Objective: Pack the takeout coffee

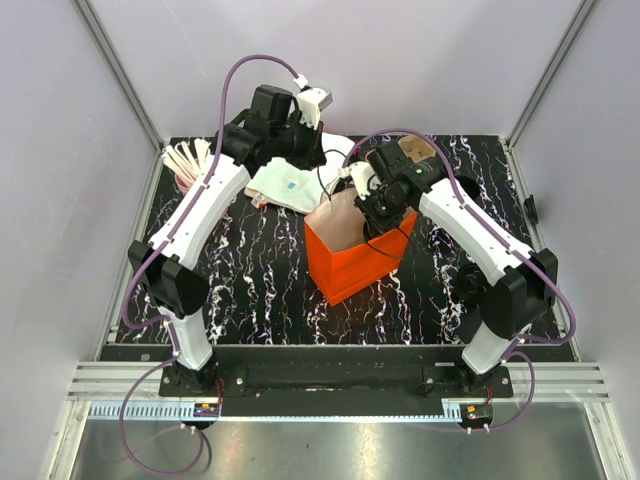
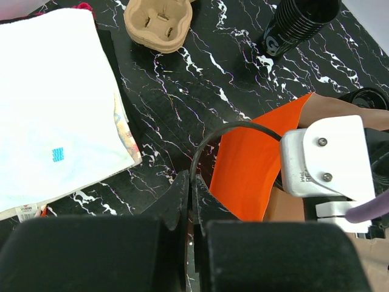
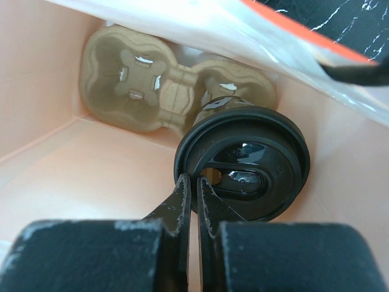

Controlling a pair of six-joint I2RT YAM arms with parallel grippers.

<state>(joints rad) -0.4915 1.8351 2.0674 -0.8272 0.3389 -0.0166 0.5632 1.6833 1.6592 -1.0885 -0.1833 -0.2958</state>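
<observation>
The takeout coffee (image 3: pixel 243 161), a black cup with a black lid, stands inside the orange bag (image 1: pixel 350 262), at the right hollow of a brown cardboard tray (image 3: pixel 130 76) on the bag's floor. My right gripper (image 3: pixel 199 182) reaches down into the bag (image 1: pixel 385 215) and is shut on the near rim of the cup's lid. Whether the cup rests fully in the hollow is hidden by the lid. My left gripper (image 2: pixel 191 182) hovers at the bag's back edge (image 1: pixel 316 158), shut on the bag's thin black handle loop (image 2: pixel 234 126).
A second cardboard tray (image 2: pixel 157 24) and a black ribbed cup (image 2: pixel 298 21) stand on the black marbled table behind the bag. A white folded cloth (image 2: pixel 55 103) lies at the back left, and a pink cup of wooden stirrers (image 1: pixel 190 160) sits at the far left corner.
</observation>
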